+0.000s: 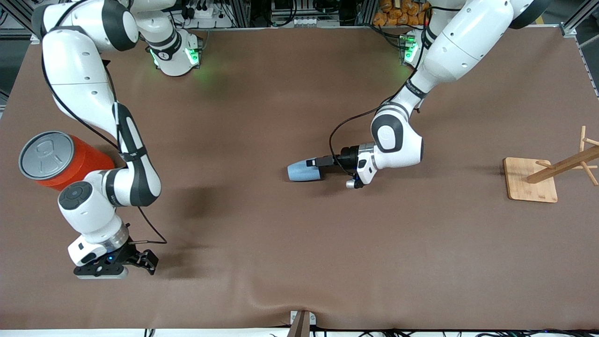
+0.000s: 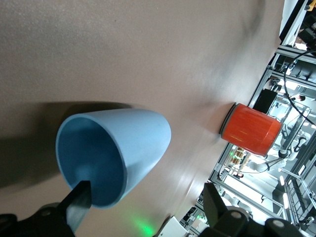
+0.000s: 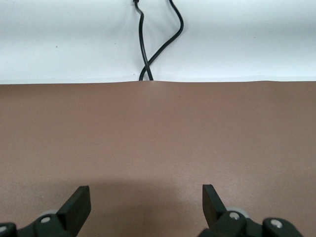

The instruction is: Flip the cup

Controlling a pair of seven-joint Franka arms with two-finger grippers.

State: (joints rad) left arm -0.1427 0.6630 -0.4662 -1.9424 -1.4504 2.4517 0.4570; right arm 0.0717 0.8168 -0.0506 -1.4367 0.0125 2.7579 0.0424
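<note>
The light-blue cup (image 1: pixel 302 172) lies on its side near the middle of the table, its mouth toward the left arm's end. In the left wrist view the cup (image 2: pixel 133 143) shows its darker blue inside. My left gripper (image 1: pixel 320 164) is low at the cup's mouth and open (image 2: pixel 148 193). One of its fingers (image 2: pixel 79 200) reaches into the mouth and the other stands outside, so the rim wall is between them and not clamped. My right gripper (image 1: pixel 140 260) moves open and empty (image 3: pixel 145 195) over bare table near the front edge.
A large orange can (image 1: pixel 61 161) with a grey pull-tab lid stands at the right arm's end and also shows in the left wrist view (image 2: pixel 252 129). A wooden rack on a square base (image 1: pixel 531 180) stands at the left arm's end.
</note>
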